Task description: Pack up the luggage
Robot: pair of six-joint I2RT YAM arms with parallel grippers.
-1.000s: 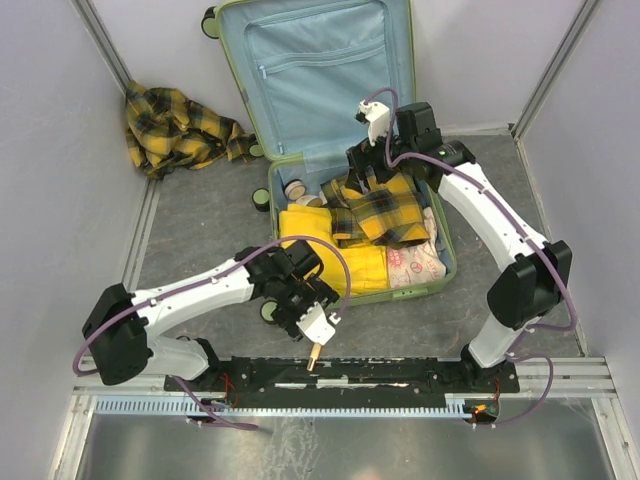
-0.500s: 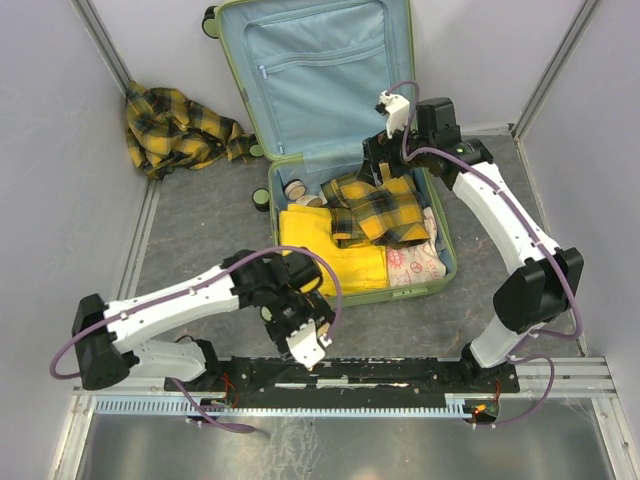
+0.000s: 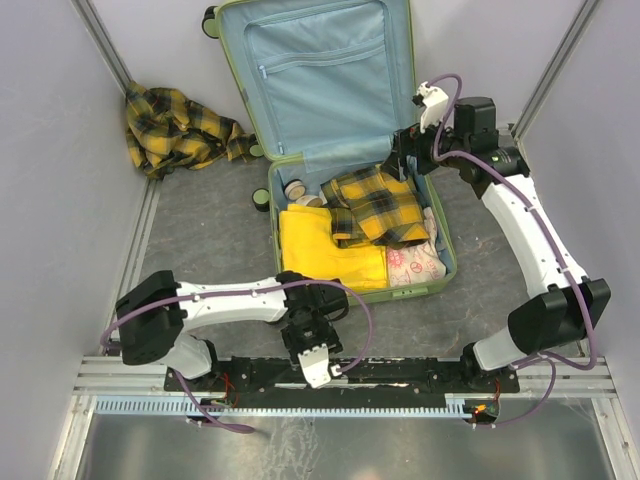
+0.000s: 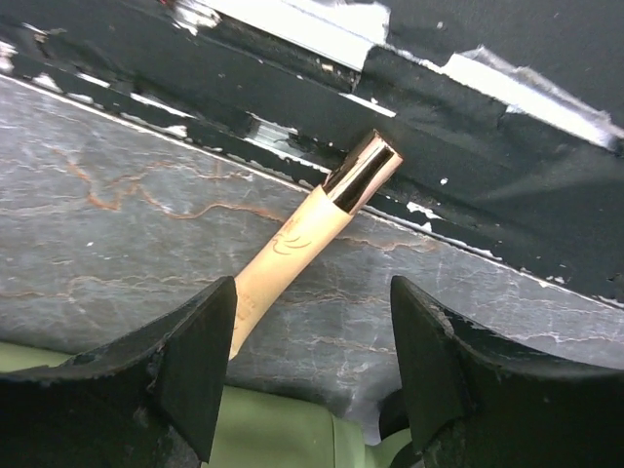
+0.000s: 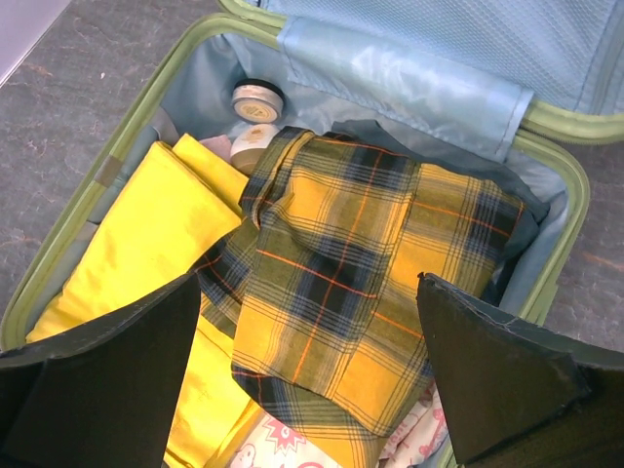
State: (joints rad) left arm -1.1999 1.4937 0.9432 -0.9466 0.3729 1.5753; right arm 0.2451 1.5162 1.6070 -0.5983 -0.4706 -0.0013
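Observation:
The lime-green luggage (image 3: 443, 262) lies open, its blue-lined lid (image 3: 320, 70) standing at the back. Its base holds a yellow cloth (image 3: 320, 255), a yellow plaid shirt (image 3: 380, 205), a white printed cloth (image 3: 412, 265) and small round jars (image 3: 295, 188). My right gripper (image 3: 403, 158) is open and empty above the base's far right corner; its view shows the plaid shirt (image 5: 361, 263) below my open gripper (image 5: 309, 322). My left gripper (image 3: 303, 338) is open and empty near the front rail. A cream tube with a metallic cap (image 4: 307, 224) lies on the table between its open fingers (image 4: 195, 361).
A second yellow plaid shirt (image 3: 180, 125) lies crumpled on the table at the far left by the wall. The black front rail (image 3: 400, 375) runs close in front of my left gripper (image 4: 312, 327). The suitcase's green edge (image 4: 273, 434) shows under it.
My right gripper has moved right and up, away from the plaid shirt in the suitcase. My left arm has folded back and swung its gripper toward the front rail.

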